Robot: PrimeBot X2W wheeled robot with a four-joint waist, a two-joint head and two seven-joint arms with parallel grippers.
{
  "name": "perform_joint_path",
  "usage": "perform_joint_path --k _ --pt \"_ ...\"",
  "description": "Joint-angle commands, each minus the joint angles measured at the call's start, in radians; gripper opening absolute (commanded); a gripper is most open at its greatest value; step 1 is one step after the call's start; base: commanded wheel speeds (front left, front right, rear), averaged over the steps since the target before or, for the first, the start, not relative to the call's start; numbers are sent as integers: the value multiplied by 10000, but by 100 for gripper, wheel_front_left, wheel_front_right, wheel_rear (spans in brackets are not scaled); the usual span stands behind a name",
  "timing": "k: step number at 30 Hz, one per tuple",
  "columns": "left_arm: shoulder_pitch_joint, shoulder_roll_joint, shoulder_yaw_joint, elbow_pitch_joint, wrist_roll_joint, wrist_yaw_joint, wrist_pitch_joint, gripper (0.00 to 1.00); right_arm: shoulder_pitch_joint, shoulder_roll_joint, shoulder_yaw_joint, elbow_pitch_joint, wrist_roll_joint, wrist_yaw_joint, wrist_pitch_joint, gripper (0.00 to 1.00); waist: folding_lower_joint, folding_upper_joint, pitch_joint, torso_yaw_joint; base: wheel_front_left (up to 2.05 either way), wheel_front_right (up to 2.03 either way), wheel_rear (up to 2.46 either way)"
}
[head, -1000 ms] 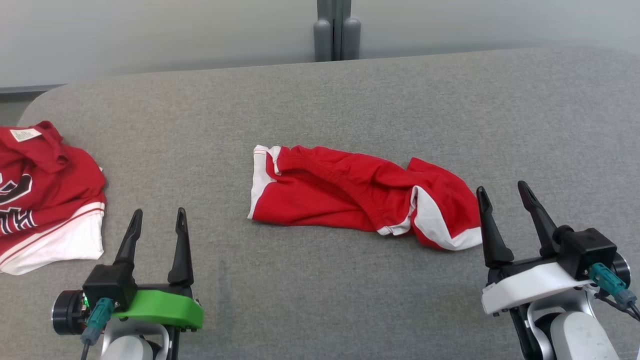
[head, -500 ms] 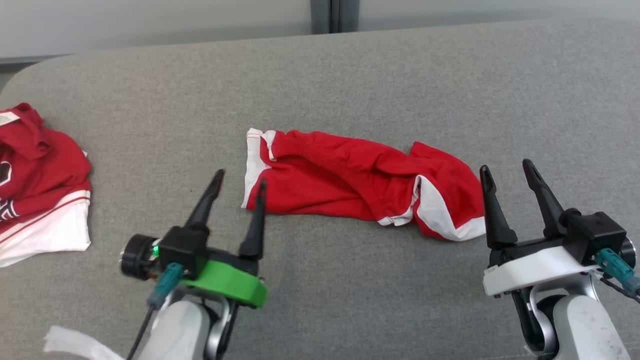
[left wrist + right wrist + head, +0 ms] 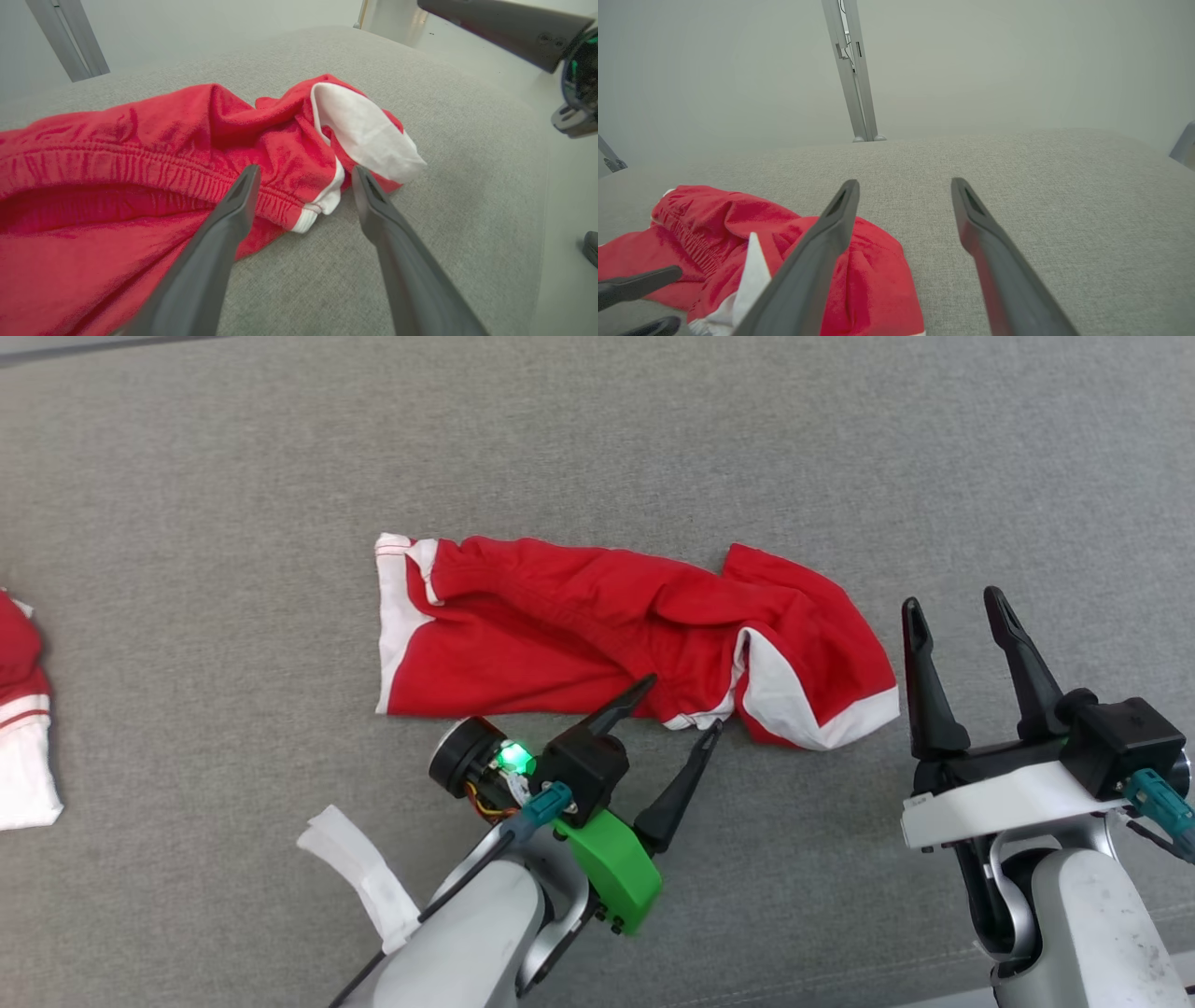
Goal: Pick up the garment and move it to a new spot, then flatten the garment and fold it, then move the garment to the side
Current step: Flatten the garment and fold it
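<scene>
Two garments point(image 3: 560, 635) point(image 3: 23, 747) — two grippers point(image 3: 682, 704) point(image 3: 952, 600)

The shorts point(image 3: 560, 635) are dyed bright red, with white side panels and hems. The table point(image 3: 233, 523) is covered in flecked grey cloth. The left gripper point(image 3: 683, 703) is finished in black with a green bracket, the right gripper point(image 3: 952, 599) in black with a white one.

Surface point(image 3: 187, 504): grey woven cloth under everything I see.
Second garment point(image 3: 23, 737): red and white, lying at nine o'clock, cut by the frame edge.
Post point(image 3: 852, 79): grey metal upright at twelve o'clock, beyond the surface's far edge, pale wall point(image 3: 1041, 60) behind.
</scene>
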Motion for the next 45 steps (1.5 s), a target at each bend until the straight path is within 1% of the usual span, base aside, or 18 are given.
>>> perform_joint_path --k 1,3,5,6,7,8,16,18,22,28,29,33,35,37,40,41,42,45 --pt "-239 20 -113 163 -125 -29 46 100 -184 -9 7 62 117 -6 -114 100 0 0 423 -495 0 0 0" --pt "-407 22 -271 454 -135 -17 77 100 -201 -11 12 167 159 -6 -208 100 0 0 492 -640 0 0 0" --pt "-520 17 -293 739 -88 97 64 100 -223 -9 -11 262 200 -6 -288 100 0 0 529 -748 0 0 0" --pt "-583 15 -282 849 -76 151 -4 68 -234 -10 -31 299 226 -6 -327 100 0 0 534 -782 0 0 0" --pt "-644 17 -255 937 -49 188 -60 39 -239 -9 -45 329 246 -6 -344 100 0 0 534 -805 0 0 0" --pt "-677 48 -204 1043 -58 256 -111 0 -242 -9 -59 376 247 -6 -378 100 0 0 524 -825 0 0 0" --pt "-902 436 333 1118 -237 555 -587 0 -200 -12 -203 554 263 -6 -506 100 0 0 252 -660 0 0 0" --pt "-875 538 501 972 -324 651 -673 0 -182 -10 -254 571 259 -6 -502 100 0 0 173 -572 0 0 0" --pt "-638 932 1049 376 -575 996 -769 0 -81 -11 -366 574 226 -7 -466 100 0 0 -60 -330 0 0 0" --pt "-235 1843 1938 -762 -856 1631 -428 0 53 -13 -515 446 184 -7 -335 100 0 0 -254 6 0 0 0" --pt "-131 2037 2082 -945 -885 1741 -301 0 61 -11 -540 423 168 -7 -317 100 0 0 -265 58 0 0 0" --pt "388 2519 2558 -1409 -1184 2069 193 0 57 -13 -591 371 151 -7 -251 100 0 0 -284 164 0 0 0" --pt "694 2716 2745 -1529 -1356 2207 343 0 70 -13 -594 362 144 -7 -239 100 0 0 -300 187 0 0 0" --pt "1060 2786 2893 -1541 -1541 2284 367 0 83 -13 -588 346 146 -7 -219 100 0 0 -317 200 0 0 0" --pt "1454 2727 2982 -1420 -1827 2226 197 0 96 -13 -593 311 161 -7 -208 100 0 0 -345 223 0 0 0" --pt "1572 2655 3005 -1345 -1922 2230 93 47 107 -13 -612 291 145 -7 -208 100 0 0 -370 247 0 0 0" --pt "1693 2596 2991 -1271 -2011 2182 25 100 117 -13 -621 282 136 -7 -199 100 0 0 -395 266 0 0 0" --pt "1923 2430 3131 -1071 -2169 2232 -463 100 194 -13 -620 226 63 -7 -152 100 0 0 -536 340 0 0 0"
